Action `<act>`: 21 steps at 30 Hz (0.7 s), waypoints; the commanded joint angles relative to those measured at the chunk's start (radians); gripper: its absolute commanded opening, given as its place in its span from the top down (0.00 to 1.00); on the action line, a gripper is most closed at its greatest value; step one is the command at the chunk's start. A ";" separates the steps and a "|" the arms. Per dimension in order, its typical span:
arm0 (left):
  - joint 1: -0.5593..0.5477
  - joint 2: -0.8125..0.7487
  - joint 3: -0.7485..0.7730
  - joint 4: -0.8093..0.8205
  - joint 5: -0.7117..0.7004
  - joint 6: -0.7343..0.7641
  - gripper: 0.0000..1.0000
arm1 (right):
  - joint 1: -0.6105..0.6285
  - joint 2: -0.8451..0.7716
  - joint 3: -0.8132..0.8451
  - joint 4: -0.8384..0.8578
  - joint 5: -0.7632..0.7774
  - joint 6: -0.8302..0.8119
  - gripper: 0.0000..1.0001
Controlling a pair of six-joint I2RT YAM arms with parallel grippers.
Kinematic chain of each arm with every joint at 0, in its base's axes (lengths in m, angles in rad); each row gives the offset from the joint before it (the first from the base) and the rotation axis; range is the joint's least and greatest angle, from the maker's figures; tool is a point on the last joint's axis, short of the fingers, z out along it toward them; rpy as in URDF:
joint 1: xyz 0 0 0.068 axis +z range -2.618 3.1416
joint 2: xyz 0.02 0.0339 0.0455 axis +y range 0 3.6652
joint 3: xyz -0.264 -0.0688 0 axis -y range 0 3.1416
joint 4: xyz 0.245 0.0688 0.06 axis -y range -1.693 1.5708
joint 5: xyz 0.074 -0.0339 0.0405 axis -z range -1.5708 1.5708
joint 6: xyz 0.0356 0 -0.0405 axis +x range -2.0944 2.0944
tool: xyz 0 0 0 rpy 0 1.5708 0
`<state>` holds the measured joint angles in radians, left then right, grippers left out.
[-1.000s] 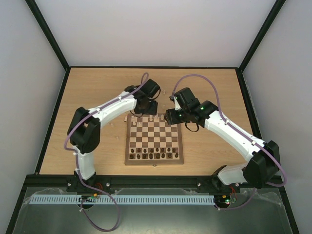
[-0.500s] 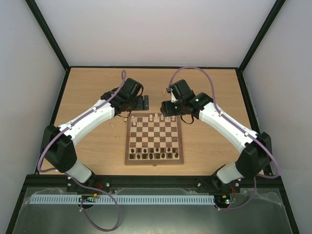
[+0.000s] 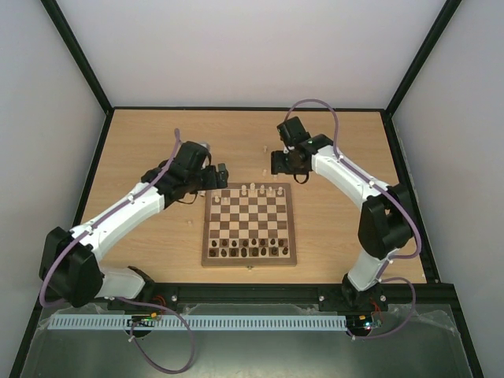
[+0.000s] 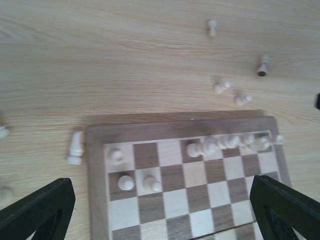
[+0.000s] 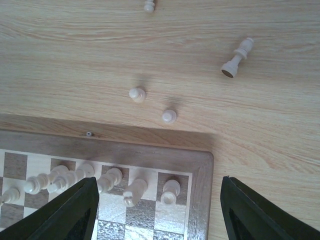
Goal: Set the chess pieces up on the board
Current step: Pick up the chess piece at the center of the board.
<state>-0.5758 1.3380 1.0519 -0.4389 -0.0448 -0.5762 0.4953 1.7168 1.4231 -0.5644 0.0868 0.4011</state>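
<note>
Chess pieces loose on tabletop, others on board

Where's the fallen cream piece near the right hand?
Right wrist view, upper right: the fallen piece lies on the tabletop beyond the board corner, right of two loose pawns.

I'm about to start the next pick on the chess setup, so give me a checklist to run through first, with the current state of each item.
1. Left gripper open and empty: ok.
2. Right gripper open and empty: ok.
3. Grippers clear of each other: ok, one near each far corner of the board.
4. All chess pieces on the board: not ok; several pieces are loose on the table beyond the far edge and off to the left.
5. Loose piece by the far left corner upright: not ok, it lies on its side.
6. Back-row pieces centred on squares: cannot tell.
</note>
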 commanded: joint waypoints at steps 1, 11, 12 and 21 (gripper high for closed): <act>0.058 -0.024 -0.056 0.021 0.008 -0.017 0.01 | -0.024 0.031 0.052 -0.027 0.003 -0.001 0.33; 0.113 -0.055 -0.124 -0.047 0.000 -0.056 0.01 | -0.074 -0.003 -0.001 -0.001 -0.070 -0.017 0.33; 0.110 -0.066 -0.134 -0.059 0.011 -0.063 0.01 | -0.074 -0.017 -0.016 0.006 -0.085 -0.014 0.33; 0.077 -0.168 -0.198 -0.212 -0.021 -0.120 0.01 | -0.057 -0.201 -0.243 0.113 -0.219 0.003 0.33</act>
<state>-0.4938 1.2293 0.8871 -0.5545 -0.0448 -0.6586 0.4271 1.6001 1.2533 -0.4896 -0.0624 0.3973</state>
